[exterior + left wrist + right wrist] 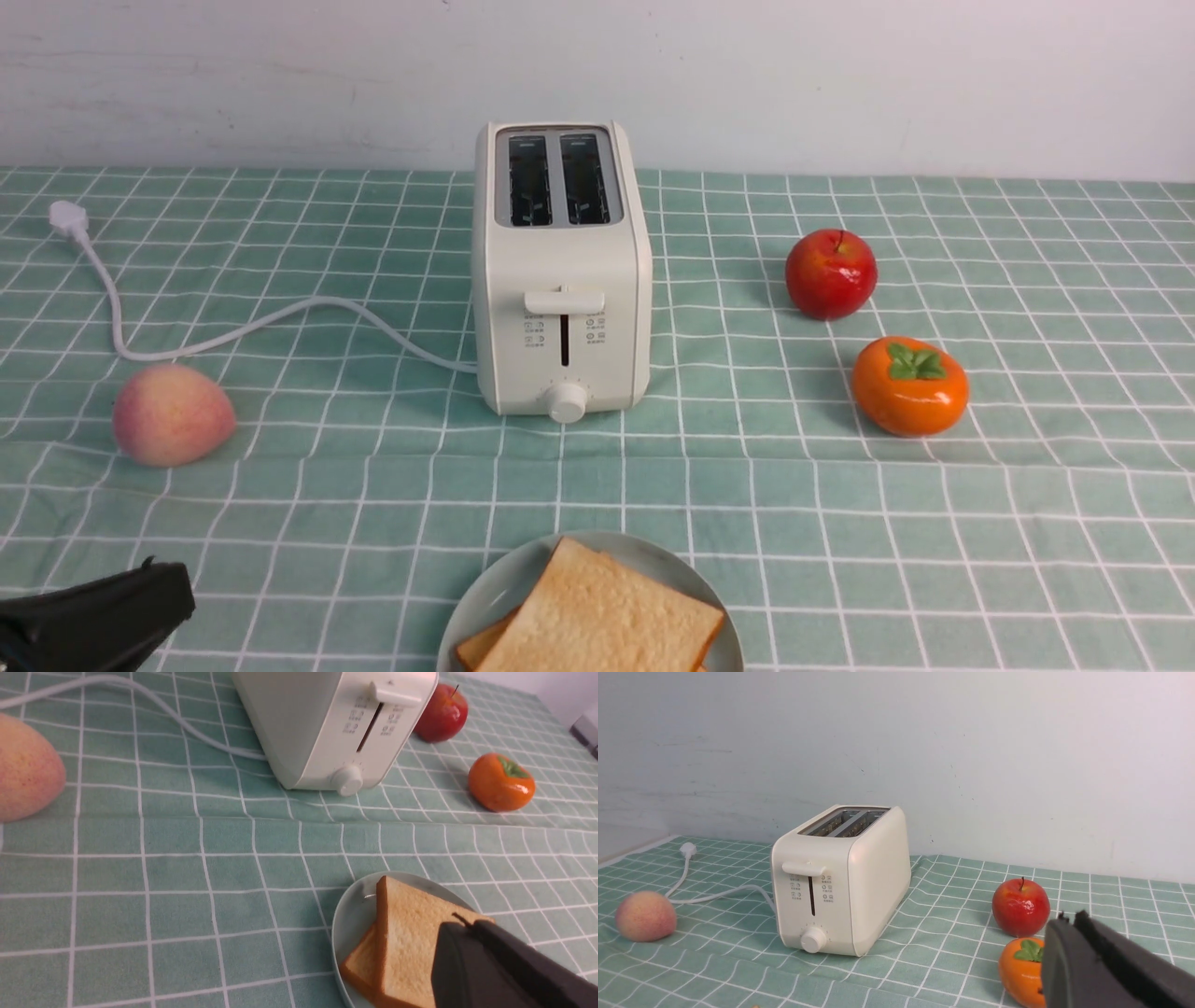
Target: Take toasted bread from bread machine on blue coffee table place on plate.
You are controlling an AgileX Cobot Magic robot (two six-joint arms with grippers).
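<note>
Both slots of the toaster [560,271] look empty from the front and right wrist views. Lever sits high on its front.

Toast [597,611]: two slices lie flat on the plate [485,588], the upper one overlapping the lower and covering most of it. The plate is at the near middle edge of the surface [840,523], straight in front of the toaster and well apart from it. The upper slice is turned so that one corner points toward the toaster; being square, it has no real long axis.

Left fingers [458,961] look pressed together, nothing between them. They are well above the table at the near left, and in the front view apart from the plate. In the left wrist view the tips overlap the toast, but they don't touch it.

Right fingers [1064,961] also look closed and empty. They are out of the front view, on the side with the apple [1020,907] and the orange persimmon [1020,970].

Key relation: the toast lies to the right of the left fingers, so the left arm is the nearer one. The peach [173,415] and the cord [280,322] are clear of that line.

Judgement: the task looks done, with no slice left to pull. Any next move is probably a retreat.
</note>
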